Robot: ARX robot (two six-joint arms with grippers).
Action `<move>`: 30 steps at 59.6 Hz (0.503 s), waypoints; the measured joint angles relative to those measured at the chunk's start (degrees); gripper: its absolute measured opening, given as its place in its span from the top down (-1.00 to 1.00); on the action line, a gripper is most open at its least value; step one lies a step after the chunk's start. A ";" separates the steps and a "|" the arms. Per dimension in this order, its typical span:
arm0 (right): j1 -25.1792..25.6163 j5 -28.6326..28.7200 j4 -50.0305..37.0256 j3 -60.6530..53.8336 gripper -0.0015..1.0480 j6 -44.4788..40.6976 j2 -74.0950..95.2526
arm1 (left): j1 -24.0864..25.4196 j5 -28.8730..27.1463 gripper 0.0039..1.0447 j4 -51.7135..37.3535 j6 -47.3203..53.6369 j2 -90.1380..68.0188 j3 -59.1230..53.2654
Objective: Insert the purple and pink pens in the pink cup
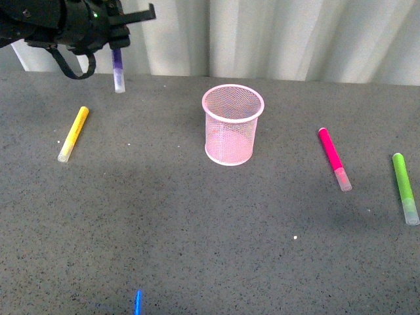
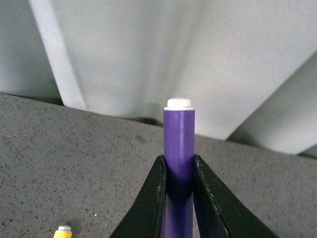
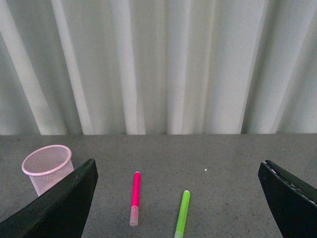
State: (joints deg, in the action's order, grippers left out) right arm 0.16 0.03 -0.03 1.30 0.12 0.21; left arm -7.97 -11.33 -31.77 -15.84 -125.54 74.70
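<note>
My left gripper [image 1: 117, 47] is shut on the purple pen [image 1: 118, 71] and holds it upright in the air at the far left, clear cap down, well left of the pink cup [image 1: 231, 125]. In the left wrist view the purple barrel [image 2: 179, 144] stands between the two black fingers [image 2: 154, 198]. The pink mesh cup stands upright and empty at mid table. The pink pen [image 1: 333, 157] lies flat to the cup's right; it also shows in the right wrist view [image 3: 134, 197], with the cup [image 3: 47, 167] beside it. My right gripper [image 3: 178, 198] is open and empty above the table.
A yellow marker [image 1: 73, 133] lies at the left, below the held pen. A green marker [image 1: 405, 187] lies at the far right, also in the right wrist view [image 3: 182, 213]. A blue pen tip [image 1: 138, 302] shows at the front edge. A white curtain [image 1: 295, 33] backs the table.
</note>
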 joint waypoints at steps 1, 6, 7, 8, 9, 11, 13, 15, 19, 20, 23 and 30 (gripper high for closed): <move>0.00 0.00 0.00 0.00 -0.87 0.00 0.00 | 0.20 -0.11 0.78 -1.88 -0.63 0.42 -0.90; 0.00 0.00 0.00 0.00 -0.87 0.00 0.00 | 0.68 -0.26 0.78 -8.28 -2.40 2.01 -4.17; 0.00 0.00 0.00 0.00 -0.87 0.00 0.00 | 0.68 -0.42 0.78 -10.16 -2.60 2.51 -5.18; 0.00 0.00 0.00 0.00 -0.87 -0.02 0.00 | 0.68 -0.52 0.78 -11.13 -2.78 2.71 -5.68; 0.00 0.00 0.00 0.00 -0.87 0.00 0.00 | 0.68 -0.50 0.78 -13.03 -3.06 3.34 -6.73; 0.00 0.00 0.00 0.00 -0.87 -0.02 0.00 | 0.57 -0.09 0.78 -15.96 -3.85 4.13 -8.35; 0.00 -0.02 0.00 0.00 -0.87 0.00 0.00 | 0.39 -0.11 0.78 -18.84 -3.98 4.90 -9.94; 0.00 0.00 0.00 0.00 -0.87 0.00 0.00 | -0.02 -0.13 0.78 -22.34 -5.03 6.03 -12.11; 0.00 -0.02 0.00 0.00 -0.87 0.00 0.00 | -0.85 -0.37 0.78 -26.25 -6.80 7.76 -15.34; 0.00 -0.02 0.00 0.00 -0.87 0.00 0.00 | -1.05 -0.48 0.78 -26.91 -6.91 8.07 -15.89; 0.00 0.00 0.00 0.00 -0.87 0.00 0.00 | -2.10 -0.83 0.78 -29.88 -7.63 9.31 -18.51; 0.00 0.00 0.00 0.00 -0.87 0.00 0.00 | -5.20 -2.14 0.78 -34.71 -9.03 11.61 -23.96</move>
State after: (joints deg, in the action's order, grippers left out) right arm 0.16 0.03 -0.03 1.30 0.12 0.21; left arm -13.17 -13.47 -66.48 -24.86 -113.93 50.74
